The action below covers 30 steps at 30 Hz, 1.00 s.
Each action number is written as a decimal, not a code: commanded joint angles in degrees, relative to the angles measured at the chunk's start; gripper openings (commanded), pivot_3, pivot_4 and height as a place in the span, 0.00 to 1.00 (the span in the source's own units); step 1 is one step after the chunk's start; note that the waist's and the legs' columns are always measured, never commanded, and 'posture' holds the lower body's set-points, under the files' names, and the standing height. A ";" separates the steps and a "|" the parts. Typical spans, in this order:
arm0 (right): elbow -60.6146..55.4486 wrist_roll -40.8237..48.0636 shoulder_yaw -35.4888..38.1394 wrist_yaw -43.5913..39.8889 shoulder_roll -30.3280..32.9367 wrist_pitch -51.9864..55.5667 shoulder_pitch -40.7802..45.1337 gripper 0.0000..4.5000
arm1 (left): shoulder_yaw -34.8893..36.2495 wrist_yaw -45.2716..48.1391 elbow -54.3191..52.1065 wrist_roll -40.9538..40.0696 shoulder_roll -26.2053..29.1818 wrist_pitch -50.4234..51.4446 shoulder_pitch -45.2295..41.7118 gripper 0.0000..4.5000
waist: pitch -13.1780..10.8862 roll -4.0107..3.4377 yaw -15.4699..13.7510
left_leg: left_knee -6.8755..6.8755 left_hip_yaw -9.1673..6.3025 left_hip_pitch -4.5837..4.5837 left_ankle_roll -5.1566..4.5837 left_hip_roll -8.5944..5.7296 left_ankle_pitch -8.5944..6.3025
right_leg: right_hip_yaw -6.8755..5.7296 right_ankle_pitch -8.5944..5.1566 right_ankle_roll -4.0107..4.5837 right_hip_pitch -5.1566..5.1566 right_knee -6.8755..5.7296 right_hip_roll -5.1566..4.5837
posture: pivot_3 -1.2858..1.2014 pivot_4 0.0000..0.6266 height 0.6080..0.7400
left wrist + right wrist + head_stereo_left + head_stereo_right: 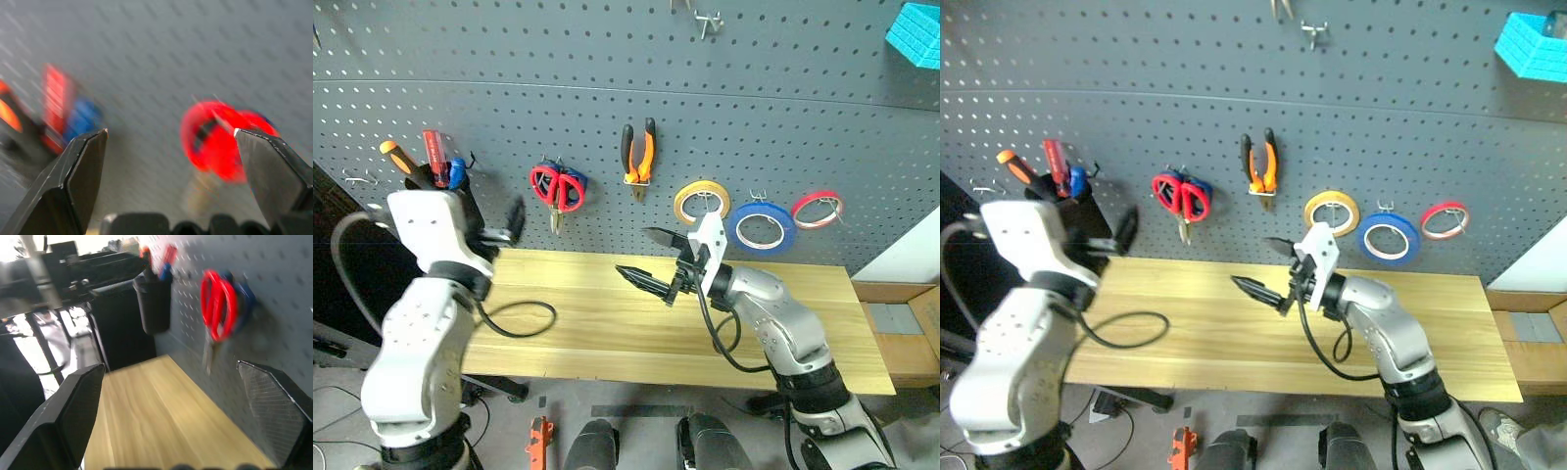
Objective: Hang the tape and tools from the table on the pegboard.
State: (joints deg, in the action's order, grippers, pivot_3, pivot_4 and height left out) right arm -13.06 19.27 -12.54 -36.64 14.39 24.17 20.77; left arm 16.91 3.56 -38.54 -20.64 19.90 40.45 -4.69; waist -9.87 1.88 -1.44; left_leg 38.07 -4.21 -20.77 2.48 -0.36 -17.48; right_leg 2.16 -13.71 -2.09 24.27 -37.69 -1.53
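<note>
On the dark grey pegboard (607,88) hang the red-handled scissors (556,188), the orange-and-black pliers (639,152) and the blue tape (761,228). An orange-and-black screwdriver handle (395,156) sticks out of a black cup (154,308) at the board's left end. My left gripper (499,227) is open and empty, level, in front of the board between the cup and the scissors. My right gripper (651,259) is open and empty above the middle of the table (607,328), pointing left. In the left wrist view the scissors (220,147) show blurred between my fingertips (98,134).
A yellow tape roll (702,201) and a red-pink roll (818,209) hang on either side of the blue one. Blue-handled scissors (576,180) hang behind the red ones. A black cable (524,318) loops over the table's left part. A turquoise basket (915,34) sits at upper right.
</note>
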 commanded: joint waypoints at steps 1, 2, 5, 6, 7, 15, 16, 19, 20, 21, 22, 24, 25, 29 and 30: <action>-1.16 -5.98 1.05 5.97 1.94 -0.93 -3.47 1.00 | -5.25 1.20 2.59 3.28 -2.23 -5.26 4.69 0.99 | 0.22 0.03 0.10 | 0.01 0.03 0.05 0.01 0.01 0.01 | 0.03 0.00 0.00 -0.04 -0.01 0.13 | 0.55 0.16 1.00; -0.28 -8.78 0.72 8.39 2.50 -1.39 -5.15 1.00 | -6.65 1.89 7.08 4.72 -2.98 -8.11 6.23 0.99 | 0.37 0.00 0.12 | 0.01 0.05 0.06 0.11 0.02 0.07 | 0.05 0.00 0.01 -0.04 -0.02 0.18 | 0.54 0.14 1.00; 2.27 -13.12 1.81 14.10 2.52 -1.01 -8.21 1.00 | -10.31 3.55 15.92 8.10 -4.49 -15.18 7.97 0.99 | 1.59 -0.18 0.22 | 0.01 0.24 0.15 0.12 0.04 0.09 | 0.04 0.01 0.04 -0.11 -0.06 0.26 | 0.53 0.11 1.00; 3.55 -14.37 2.42 15.61 2.63 -1.81 -8.69 1.00 | -11.26 3.36 17.96 8.96 -5.33 -16.90 7.64 0.99 | 1.82 -0.18 0.24 | 0.01 0.33 0.19 0.11 0.04 0.09 | 0.07 0.01 0.04 -0.14 -0.06 0.27 | 0.52 0.08 1.00; 4.92 -15.73 2.77 17.74 2.17 -2.19 -9.29 1.00 | -11.54 3.50 20.49 9.66 -5.56 -18.47 7.16 0.99 | 2.07 -0.16 0.36 | 0.01 0.38 0.24 0.11 0.04 0.09 | 0.09 0.01 0.04 -0.18 -0.06 0.27 | 0.52 0.08 1.00; 16.06 -19.02 9.66 26.13 2.65 -4.57 -13.64 1.00 | -12.68 5.04 29.60 10.91 -8.03 -24.94 6.87 0.99 | 5.26 -0.40 2.18 | 0.04 0.68 0.44 0.04 0.04 0.09 | 0.31 0.01 0.03 -0.33 -0.04 0.30 | 0.47 0.02 1.00; 16.70 -19.12 10.42 26.65 2.86 -4.81 -14.32 1.00 | -12.80 5.23 30.13 11.22 -8.04 -25.38 7.34 0.99 | 5.36 -0.48 2.72 | 0.01 0.70 0.67 0.03 0.04 0.09 | 0.33 0.01 0.03 -0.55 -0.01 0.31 | 0.47 0.02 1.00; 17.44 -19.15 12.08 27.10 3.56 -5.25 -15.84 1.00 | -13.11 4.67 29.89 11.64 -9.05 -25.47 8.52 0.99 | 6.06 -0.64 4.08 | -0.04 0.77 1.11 -0.10 0.08 0.01 | 0.39 -0.03 -0.02 -1.05 0.15 0.38 | 0.47 0.01 1.00; 17.51 -18.96 12.50 27.25 3.37 -5.27 -16.18 1.00 | -12.99 4.38 29.69 11.66 -9.42 -25.43 8.90 0.99 | 6.15 -0.64 4.68 | -0.03 0.79 1.12 -0.12 0.09 0.00 | 0.42 -0.05 -0.05 -1.11 0.14 0.39 | 0.47 0.01 1.00; 17.63 -19.02 12.84 27.38 3.33 -5.42 -16.54 1.00 | -13.11 4.00 29.39 11.93 -9.85 -25.36 9.33 0.99 | 6.24 -0.64 5.00 | -0.03 0.82 1.10 -0.12 0.10 0.00 | 0.45 -0.09 -0.13 -1.12 0.14 0.41 | 0.47 0.00 1.00; 17.58 -19.35 12.85 27.69 3.15 -5.56 -16.90 1.00 | -13.11 3.77 28.96 12.14 -10.16 -25.33 9.85 0.99 | 6.42 -0.63 5.36 | -0.02 0.84 1.10 -0.12 0.12 0.01 | 0.48 -0.20 -0.31 -1.12 0.12 0.43 | 0.47 0.00 1.00; 16.66 -19.01 12.72 27.82 2.04 -5.10 -17.47 1.00 | -12.80 3.11 26.86 11.89 -11.25 -24.56 11.46 0.99 | 6.84 -0.67 6.41 | -0.01 0.88 1.11 -0.12 0.15 0.01 | 0.54 -0.20 -0.31 -1.14 0.05 0.46 | 0.47 0.00 1.00; 16.62 -18.71 12.37 27.47 1.46 -5.05 -17.43 1.00 | -12.71 2.62 25.85 11.65 -12.01 -24.18 12.40 0.99 | 6.99 -0.68 6.70 | -0.01 0.90 1.13 -0.12 0.16 0.01 | 0.57 -0.20 -0.31 -1.14 0.04 0.47 | 0.47 0.00 1.00; 14.79 -18.30 11.16 25.43 0.87 -3.99 -17.37 1.00 | -12.36 -1.31 20.17 10.93 -15.86 -19.28 17.17 0.99 | 7.39 -0.78 7.11 | 0.00 0.97 1.23 -0.12 0.15 0.01 | 0.70 -0.22 -0.35 -1.19 0.01 0.48 | 0.47 0.00 1.00; 14.17 -18.21 10.69 24.82 0.72 -3.71 -17.32 1.00 | -12.35 -1.91 18.97 10.76 -16.52 -17.81 18.32 0.99 | 7.41 -0.80 7.09 | 0.00 0.97 1.26 -0.12 0.15 0.01 | 0.70 -0.22 -0.37 -1.21 0.02 0.48 | 0.47 0.00 1.00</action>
State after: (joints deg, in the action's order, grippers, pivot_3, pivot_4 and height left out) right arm 4.55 0.82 -1.52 -10.92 15.10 20.56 2.64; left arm 4.05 2.94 -15.62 -9.15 3.88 20.94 13.23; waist -2.46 1.08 5.65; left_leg 38.07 -3.24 -19.48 2.36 -0.21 -17.47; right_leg 2.86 -13.94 -2.49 23.03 -37.67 -1.05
